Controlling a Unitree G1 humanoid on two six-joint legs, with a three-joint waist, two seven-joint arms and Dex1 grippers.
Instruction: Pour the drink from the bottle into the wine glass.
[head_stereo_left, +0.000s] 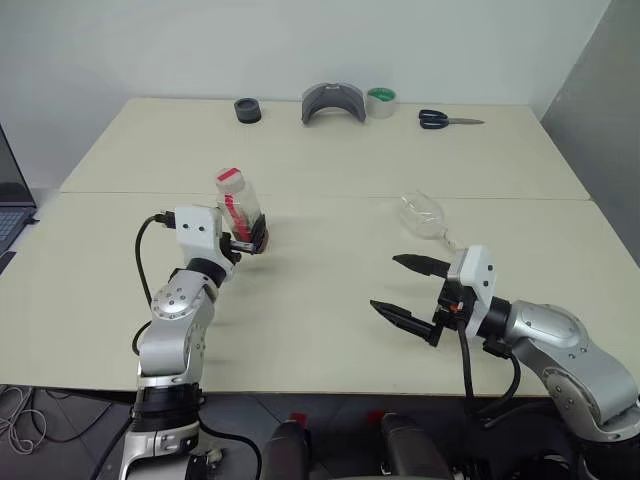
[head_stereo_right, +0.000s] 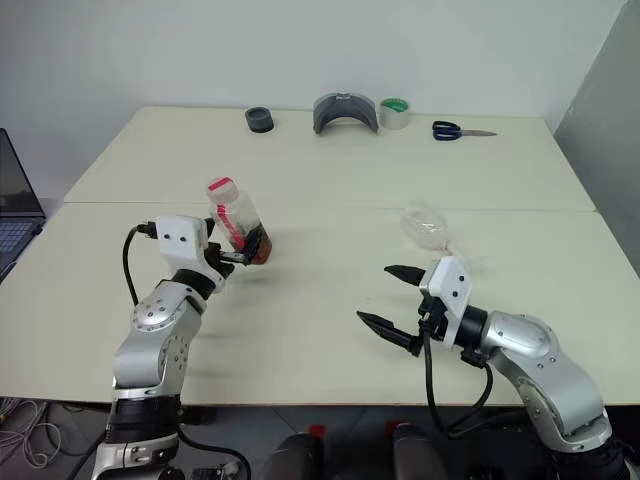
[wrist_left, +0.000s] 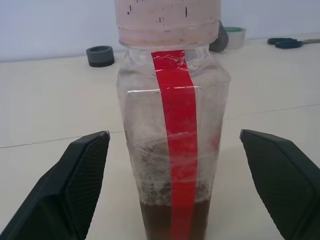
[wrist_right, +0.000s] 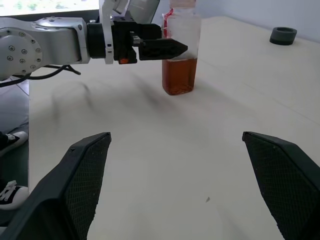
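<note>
At the far left edge a laptop (head_stereo_right: 15, 215) is partly visible beside the cream table (head_stereo_left: 330, 290). On the left part of the table the left gripper (head_stereo_left: 250, 237) is placed at the bottle (head_stereo_left: 240, 208), with its 2 black fingers on both sides of the lower body of the bottle. In the left wrist view the fingers (wrist_left: 75, 185) are wide apart and a gap is visible between each finger and the bottle wall, so the jaws are spread and do not press on it. The bottle stands upright, with the red-and-white cap (head_stereo_left: 229, 179) on top. The red label strip (wrist_left: 179, 150) runs down its front. The drink (wrist_right: 178, 75) fills only the lower part of the bottle. The bottle base touches the table.

Toward the right, the wine glass (head_stereo_left: 424, 217) lies on its side on the table, well apart from the bottle. The right gripper (head_stereo_left: 405, 290) is near it, just in front, with 2 fingers spread wide and nothing between them.

Along the far edge of the table, from left to right, are a dark ring (head_stereo_left: 247, 110), a grey curved object (head_stereo_left: 333, 103), a roll of green tape (head_stereo_left: 381, 101) and scissors (head_stereo_left: 448, 120).
</note>
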